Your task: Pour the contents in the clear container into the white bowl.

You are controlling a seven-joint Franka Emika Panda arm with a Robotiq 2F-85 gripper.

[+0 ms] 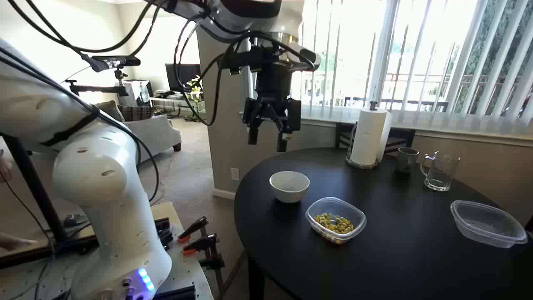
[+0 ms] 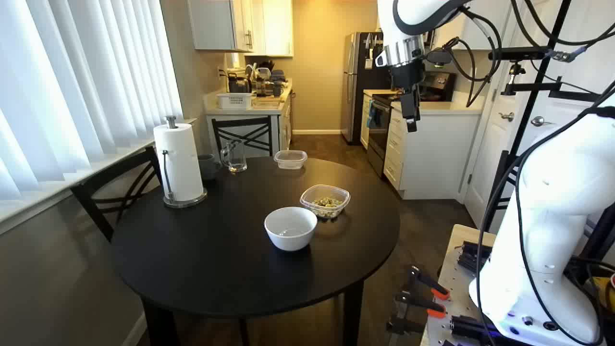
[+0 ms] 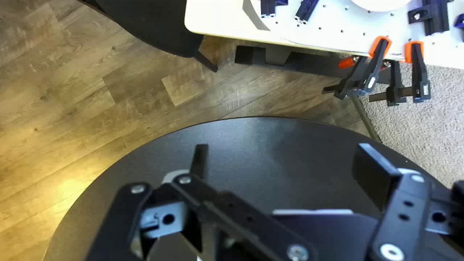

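Note:
The small clear container point(image 1: 333, 204) stands upright on the black round table and holds the contents, a heap of yellowish-tan bits point(image 1: 335, 223). It also shows in an exterior view point(image 2: 331, 191) with the contents point(image 2: 327, 202). The white bowl point(image 1: 290, 193) stands close beside it, upright; its visible inside looks empty in an exterior view point(image 2: 290, 240). My gripper point(image 1: 267, 141) is open and empty, pointing down, high above the table and apart from both; it also shows in an exterior view point(image 2: 411, 126). In the wrist view its fingers point(image 3: 284, 163) are wide apart; pale edges behind them are mostly hidden.
A wider, flatter clear container point(image 1: 488, 227) stands on the black table point(image 1: 395, 271). A paper towel roll point(image 1: 367, 137) on a holder, a grey cup point(image 1: 406, 160) and a glass mug point(image 1: 442, 171) stand toward the window side. Dark chairs point(image 2: 110, 192) surround the table.

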